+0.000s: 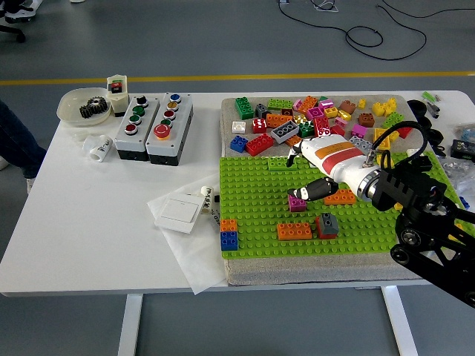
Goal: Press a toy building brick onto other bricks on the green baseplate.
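Reaching over green baseplate (252,222), right hand (315,174) fingers partly open, dark fingertips (303,192) above magenta brick (297,201); whether it grips anything, cannot tell. Orange brick (294,231) nearer, just below hand. Loose brick pile (319,119) beyond baseplate. Far left on desk (89,222), bowl (74,113) holding dark gear (95,107).

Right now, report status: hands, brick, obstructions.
Right robot hand over green baseplate, fingers above magenta brick; grip unclear. Left out of view. Orange brick alongside.
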### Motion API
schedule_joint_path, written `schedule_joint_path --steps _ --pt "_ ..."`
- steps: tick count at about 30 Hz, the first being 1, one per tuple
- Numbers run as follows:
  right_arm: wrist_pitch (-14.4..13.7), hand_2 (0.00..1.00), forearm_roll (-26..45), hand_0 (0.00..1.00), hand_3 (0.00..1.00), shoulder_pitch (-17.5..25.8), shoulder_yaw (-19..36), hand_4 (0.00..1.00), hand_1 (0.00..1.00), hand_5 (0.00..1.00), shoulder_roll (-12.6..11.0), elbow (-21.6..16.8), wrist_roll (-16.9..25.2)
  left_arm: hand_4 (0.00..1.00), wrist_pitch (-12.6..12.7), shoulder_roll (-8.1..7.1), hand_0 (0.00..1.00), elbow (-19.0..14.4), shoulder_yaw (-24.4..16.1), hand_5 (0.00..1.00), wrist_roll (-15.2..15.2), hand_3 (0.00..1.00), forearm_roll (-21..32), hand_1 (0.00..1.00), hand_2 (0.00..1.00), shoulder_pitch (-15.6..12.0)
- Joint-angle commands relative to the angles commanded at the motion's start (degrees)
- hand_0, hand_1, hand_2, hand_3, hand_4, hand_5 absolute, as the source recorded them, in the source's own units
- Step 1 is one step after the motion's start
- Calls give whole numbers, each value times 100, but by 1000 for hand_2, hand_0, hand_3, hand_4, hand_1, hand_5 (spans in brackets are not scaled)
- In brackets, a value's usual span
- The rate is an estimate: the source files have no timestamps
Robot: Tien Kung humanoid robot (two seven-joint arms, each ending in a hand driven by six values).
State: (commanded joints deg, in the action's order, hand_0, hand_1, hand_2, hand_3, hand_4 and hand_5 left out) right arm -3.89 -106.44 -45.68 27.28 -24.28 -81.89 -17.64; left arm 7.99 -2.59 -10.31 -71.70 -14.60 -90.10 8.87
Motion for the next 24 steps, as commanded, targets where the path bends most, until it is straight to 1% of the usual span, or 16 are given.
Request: schedule_joint_path --steps 1,2,7,8,13,14,17,19,20,24 --pt "47 736 38 712 630 -38 -35 942 686 422 35 20 -31 613 2 -1 787 0 -1 628 -1 585 1 782 788 3" --pt "133 741 87 714 719 -92 -82 997 694 437 90 48 -83 613 4 -3 780 0 1 628 0 584 9 780 788 6" --pt "417 741 128 714 719 -286 -267 997 694 437 293 178 -252 613 18 -6 780 0 21 628 2 584 41 780 788 19" --pt "472 744 139 716 761 -332 -314 998 701 435 339 216 -287 613 20 -7 778 0 24 628 3 584 46 779 788 23" --pt "681 744 117 716 761 -527 -472 998 701 435 535 412 -429 613 31 -13 778 0 61 628 4 584 91 779 788 40" --pt "701 728 120 713 722 -548 -486 991 692 408 557 437 -445 613 33 -14 778 0 68 628 4 583 99 779 788 43" --pt "767 728 102 713 722 -600 -525 991 692 408 615 521 -490 613 38 -21 778 0 98 628 7 583 128 779 788 52" --pt "861 728 49 713 722 -662 -562 991 692 408 666 619 -540 613 40 -25 778 0 97 628 5 583 122 779 788 61" --pt "884 708 36 691 638 -671 -570 954 660 410 675 641 -551 613 40 -25 776 0 99 628 5 583 122 778 787 62" --pt "969 708 27 691 638 -691 -625 954 660 410 699 760 -560 613 49 -29 776 0 112 628 6 583 138 778 787 63"
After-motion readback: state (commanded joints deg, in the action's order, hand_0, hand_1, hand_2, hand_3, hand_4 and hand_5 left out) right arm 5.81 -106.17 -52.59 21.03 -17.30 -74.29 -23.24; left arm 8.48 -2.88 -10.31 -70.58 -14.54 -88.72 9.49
